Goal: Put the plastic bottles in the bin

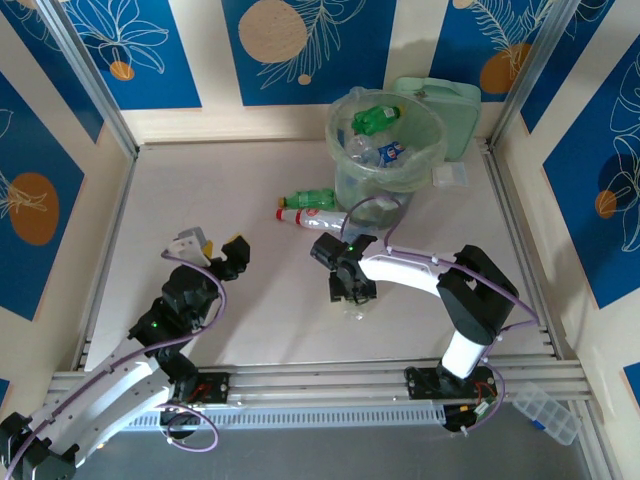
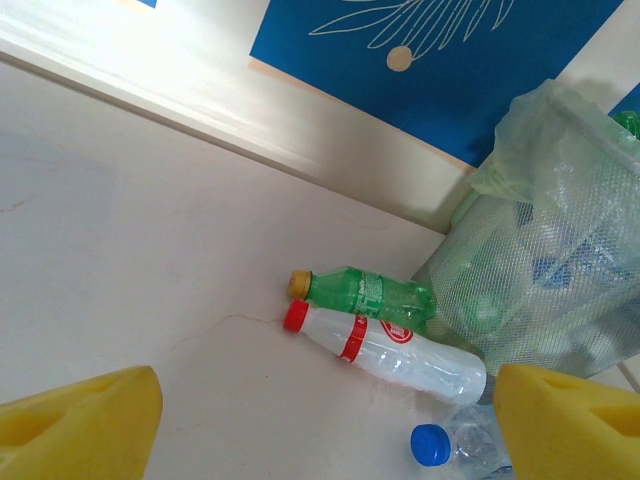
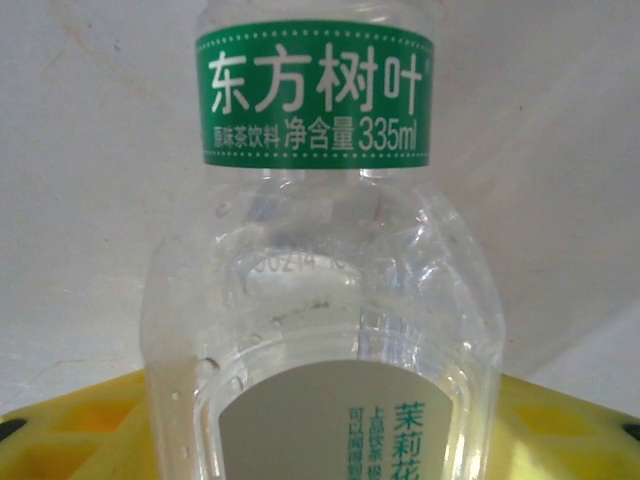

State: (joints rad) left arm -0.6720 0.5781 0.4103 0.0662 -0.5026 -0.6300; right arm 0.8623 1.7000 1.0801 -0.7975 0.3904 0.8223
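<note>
While straddling the clear bottle [image 3: 320,300] at mid frame with the right end effector [image 1: 350,285], could not tell clenched from released. Saw neck pointing up the wrist frame, bin [image 1: 345,185] just above in the top view. Saw left end effector [image 1: 215,252] released, farther off.

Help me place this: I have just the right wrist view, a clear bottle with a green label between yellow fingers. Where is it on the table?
Observer: The clear bottle sits near the middle of the table, at the right gripper, on the near side of the bin.
Operator: Are other bottles out on the table?
Observer: Yes, a green bottle and a white bottle with a red cap lie side by side by the bin's foot.
Operator: What about the left gripper?
Observer: The left gripper is open and holds nothing, off to the left.
</note>
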